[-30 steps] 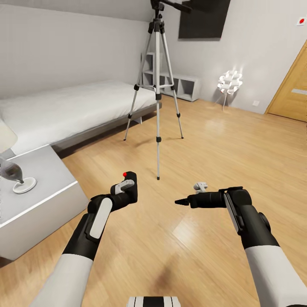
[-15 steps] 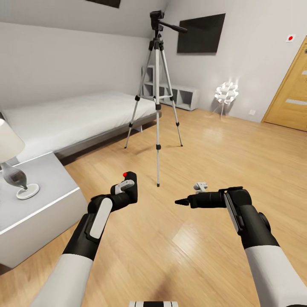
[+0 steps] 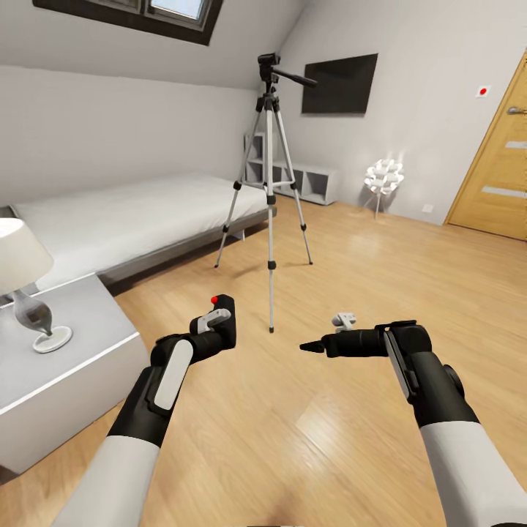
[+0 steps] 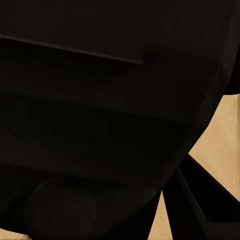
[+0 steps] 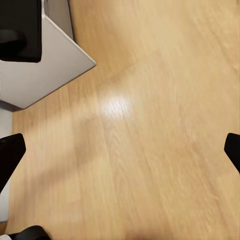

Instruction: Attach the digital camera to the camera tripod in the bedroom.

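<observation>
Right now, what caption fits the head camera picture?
Left gripper holds small black red-dotted camera before tall silver-legged tripod on light wood floor.

Both arms extended forward at about the same height, forearms white, wrists and grippers black. Left gripper (image 3: 218,322) points up and forward, jaws closed on the digital camera (image 3: 222,313), which sits between them, red dot uppermost. Right gripper (image 3: 311,346) turned inward toward the left arm, wrist roughly level; its fingertips (image 5: 10,152) stand wide apart, nothing between the jaws.
</observation>
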